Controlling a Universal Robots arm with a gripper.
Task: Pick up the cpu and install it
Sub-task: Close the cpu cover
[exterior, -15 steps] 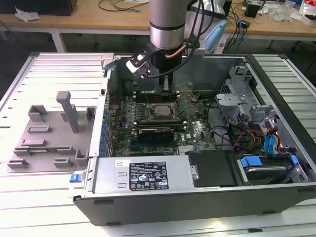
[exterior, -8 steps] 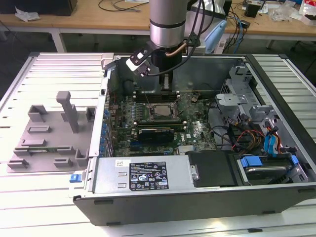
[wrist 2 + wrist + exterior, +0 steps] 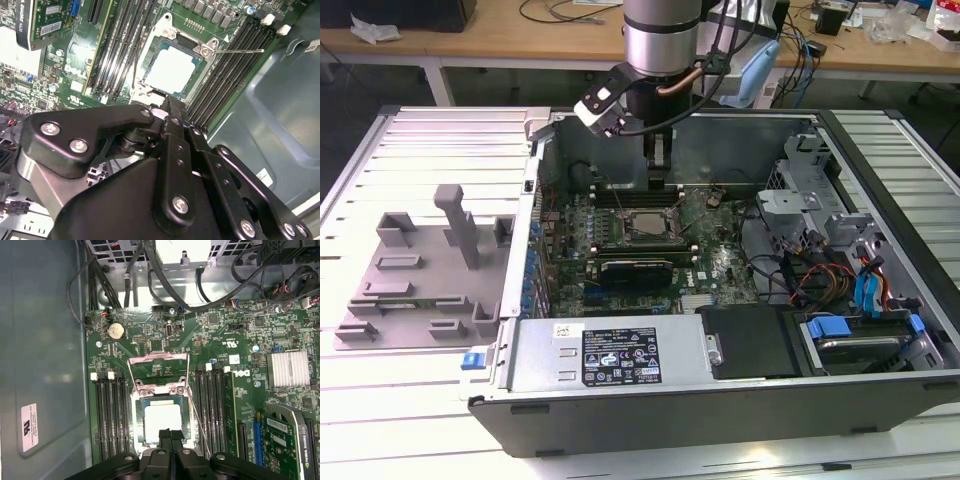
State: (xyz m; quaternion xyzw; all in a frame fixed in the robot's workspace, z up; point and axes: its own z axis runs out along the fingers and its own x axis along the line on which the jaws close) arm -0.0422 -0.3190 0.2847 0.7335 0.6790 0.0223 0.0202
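Cpu [image 3: 162,421] sits in the open socket frame [image 3: 159,359], gripper [image 3: 170,436] over its edge, jaws together and empty — install step, seating looks done; any further press needs light, square contact.

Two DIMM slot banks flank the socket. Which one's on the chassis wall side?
The bank lying between the cpu and the bare grey chassis wall, in the first wrist view. The other bank lies toward the graphics card.
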